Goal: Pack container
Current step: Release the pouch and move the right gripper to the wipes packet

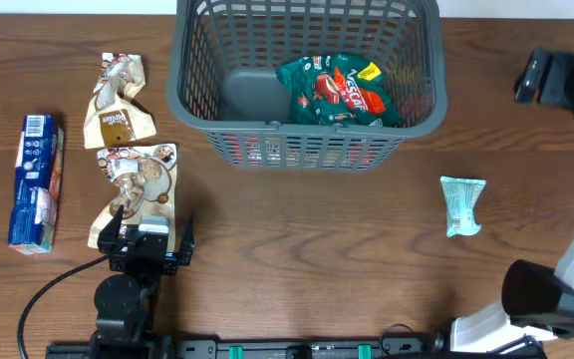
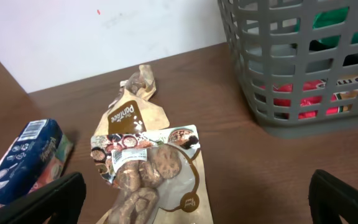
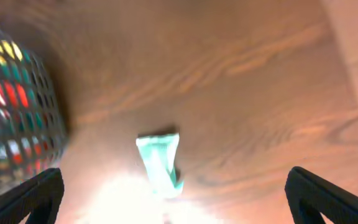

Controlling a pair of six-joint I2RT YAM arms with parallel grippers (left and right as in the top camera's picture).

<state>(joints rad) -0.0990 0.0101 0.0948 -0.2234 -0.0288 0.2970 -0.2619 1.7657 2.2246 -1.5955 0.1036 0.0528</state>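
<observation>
Surface: brown wooden table point(image 1: 297, 249), with a white wall behind it in the left wrist view.
Container: grey slotted basket point(image 1: 307, 150) at far centre, holding a green snack bag point(image 1: 339, 90).
Left gripper point(image 1: 150, 229): jaws wide, empty, over a brown windowed packet point(image 1: 136, 189).
Right gripper point(image 3: 179, 202): jaws wide, empty, facing a pale teal packet point(image 1: 462, 204).
Clutter: a second brown packet point(image 1: 118, 100) and a blue packet point(image 1: 35, 181) lie left of the basket.
Views: overhead alone shows the basket's floor; the right wrist picture is blurred.

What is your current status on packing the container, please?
Left gripper open, over brown snack packet. Right gripper open, above teal packet. Container holds green packet. Nothing blocking its rim.
</observation>
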